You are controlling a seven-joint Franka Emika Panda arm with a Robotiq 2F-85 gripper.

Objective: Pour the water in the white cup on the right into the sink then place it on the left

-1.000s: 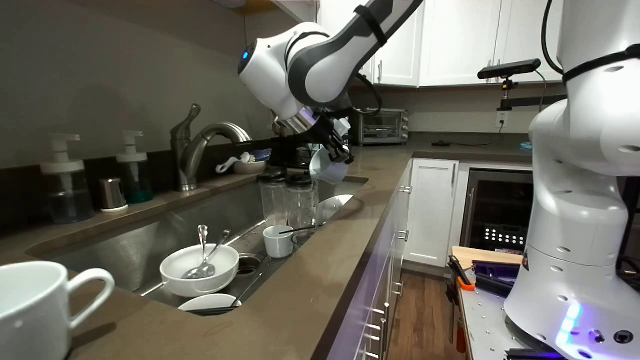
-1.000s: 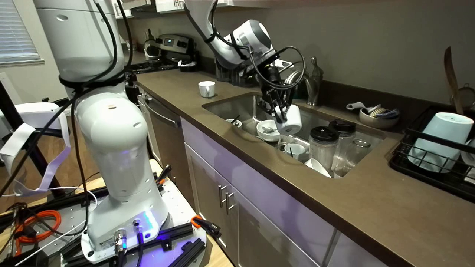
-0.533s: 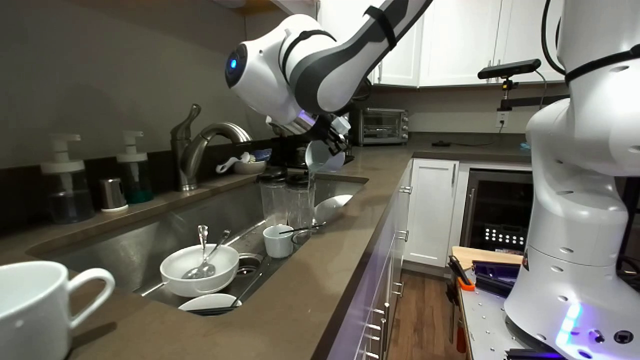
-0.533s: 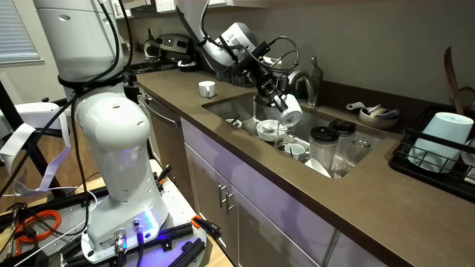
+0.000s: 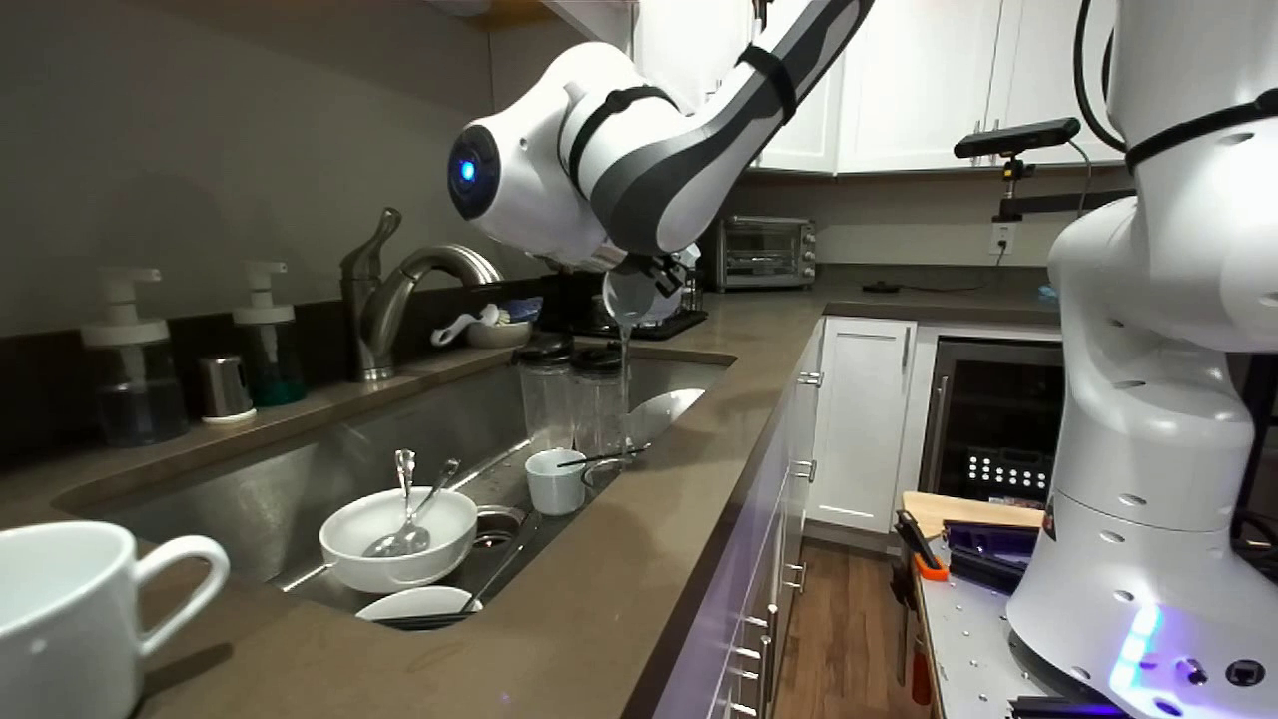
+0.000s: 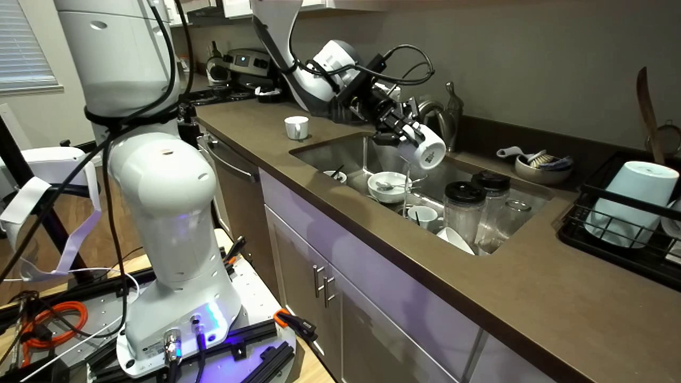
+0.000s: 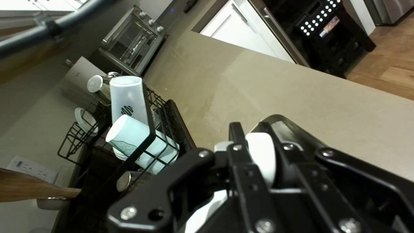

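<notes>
The white cup (image 6: 428, 150) hangs tipped over the steel sink (image 6: 351, 151), its mouth angled downward. My gripper (image 6: 409, 133) is shut on it, well above the basin. In an exterior view a thin stream of water (image 5: 626, 369) falls from the rim of the white cup (image 5: 631, 297) into the sink (image 5: 250, 499). My gripper (image 5: 667, 275) is partly behind the arm there. In the wrist view a white curved part of the cup (image 7: 262, 158) sits between the dark fingers (image 7: 237, 139); most of the cup is hidden by them.
Below the cup stand lidded jars (image 6: 464, 207), a small white mug (image 6: 424, 215) and a bowl (image 6: 388, 187) with spoons. The faucet (image 5: 399, 300) rises behind the basin. Another handled white mug (image 6: 296, 127) is on the counter. A dish rack (image 7: 161, 142) holds cups.
The cup has risen a little and tipped further, turning its base more toward an exterior camera. The wrist has rotated with it. The falling water shows more clearly now.
</notes>
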